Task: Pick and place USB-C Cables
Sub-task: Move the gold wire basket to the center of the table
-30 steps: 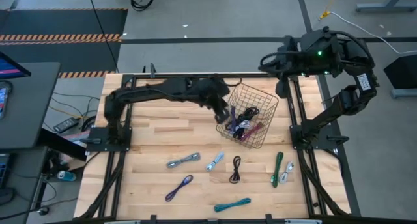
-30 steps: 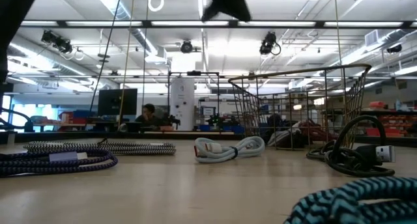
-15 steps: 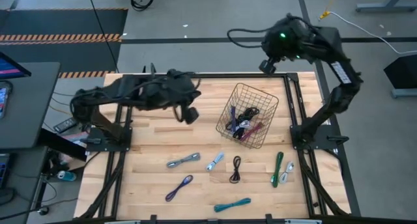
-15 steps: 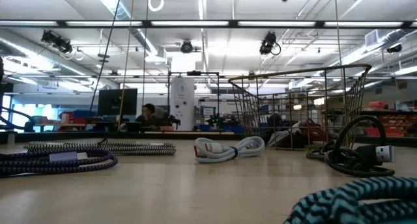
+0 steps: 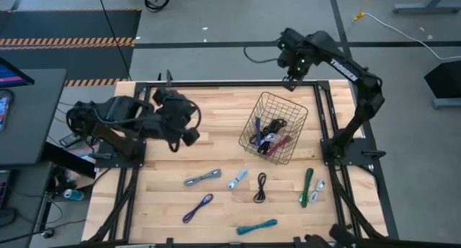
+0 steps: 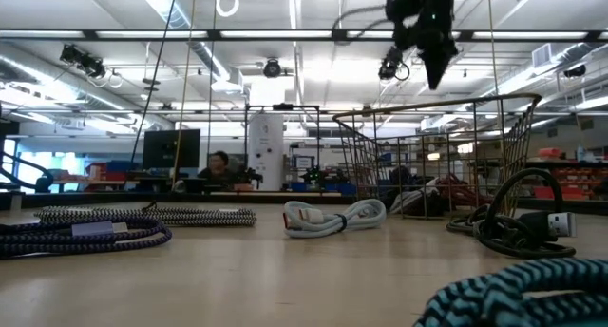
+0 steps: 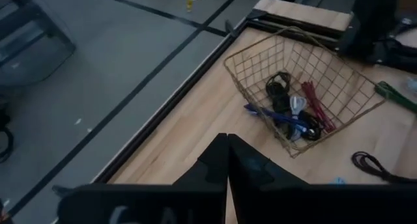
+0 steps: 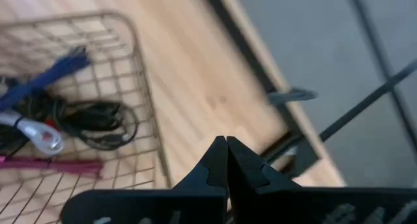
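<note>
High view showed both arms up off the surface (image 5: 166,158). The left hand (image 5: 189,136) hung near the left edge, fingers pressed together and holding nothing. The right hand (image 5: 290,69) hovered past the far rim of the basket (image 5: 295,111), also pressed together and empty.

Some cables (image 5: 270,136) already lay tangled in the basket: black, blue, silver and maroon ones. Seven more waited on the boards nearer the front: a grey one (image 5: 202,178), a pale one (image 5: 238,179), a black one (image 5: 261,186), a purple one (image 5: 197,207), a teal one (image 5: 257,226), and a green one (image 5: 307,187) lying right beside a small silver one (image 5: 318,189).

To my eye the next pick had not begun. Doing it well would mean spreading the fingers before descending, coming straight down over the middle of one bundle, and squeezing across its width so the coil would not spring loose. The green and silver pair lay so close that a careless grab might drag both.
</note>
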You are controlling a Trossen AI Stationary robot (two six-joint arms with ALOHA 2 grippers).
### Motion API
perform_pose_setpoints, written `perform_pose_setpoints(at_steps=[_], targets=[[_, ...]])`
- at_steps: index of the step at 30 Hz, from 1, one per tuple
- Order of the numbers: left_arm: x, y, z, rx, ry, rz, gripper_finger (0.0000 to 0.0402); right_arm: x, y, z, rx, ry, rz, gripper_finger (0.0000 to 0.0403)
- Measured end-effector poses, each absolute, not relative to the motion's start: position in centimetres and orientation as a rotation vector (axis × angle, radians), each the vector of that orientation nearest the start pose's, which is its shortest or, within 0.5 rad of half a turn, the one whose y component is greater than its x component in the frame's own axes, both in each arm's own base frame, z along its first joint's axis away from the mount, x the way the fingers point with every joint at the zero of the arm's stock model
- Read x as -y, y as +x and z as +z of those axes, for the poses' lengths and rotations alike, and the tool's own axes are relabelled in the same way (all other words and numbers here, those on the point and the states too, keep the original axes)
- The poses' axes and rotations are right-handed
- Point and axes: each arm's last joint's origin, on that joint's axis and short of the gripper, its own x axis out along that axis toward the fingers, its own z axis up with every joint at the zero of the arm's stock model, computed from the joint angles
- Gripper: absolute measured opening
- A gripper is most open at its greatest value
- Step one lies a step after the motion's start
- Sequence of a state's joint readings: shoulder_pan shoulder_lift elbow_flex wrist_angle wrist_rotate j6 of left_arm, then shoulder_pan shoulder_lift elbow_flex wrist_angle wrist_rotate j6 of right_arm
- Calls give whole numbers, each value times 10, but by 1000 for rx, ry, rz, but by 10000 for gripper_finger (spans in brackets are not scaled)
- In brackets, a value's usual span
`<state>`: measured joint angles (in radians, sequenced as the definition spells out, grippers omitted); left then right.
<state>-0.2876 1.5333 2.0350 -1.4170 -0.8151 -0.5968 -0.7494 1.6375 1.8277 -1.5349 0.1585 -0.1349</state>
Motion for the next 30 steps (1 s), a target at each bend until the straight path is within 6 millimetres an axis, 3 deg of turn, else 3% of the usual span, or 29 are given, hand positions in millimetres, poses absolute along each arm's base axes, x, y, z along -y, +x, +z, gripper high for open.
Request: perform_pose_setpoints(at_steps=[7,12,21,30], targets=[[57,236,465,-607,-82,746,11,208,216,322,-1383,377,-529,5],[57,236,465,-608,-84,745,11,205,222,300,-1373,421,-486,41],[57,236,465,-593,-79,764,11,202,226,296,-1387,394,-516,127],[57,236,465,-593,-80,764,11,207,223,297,-1363,404,-506,145]])
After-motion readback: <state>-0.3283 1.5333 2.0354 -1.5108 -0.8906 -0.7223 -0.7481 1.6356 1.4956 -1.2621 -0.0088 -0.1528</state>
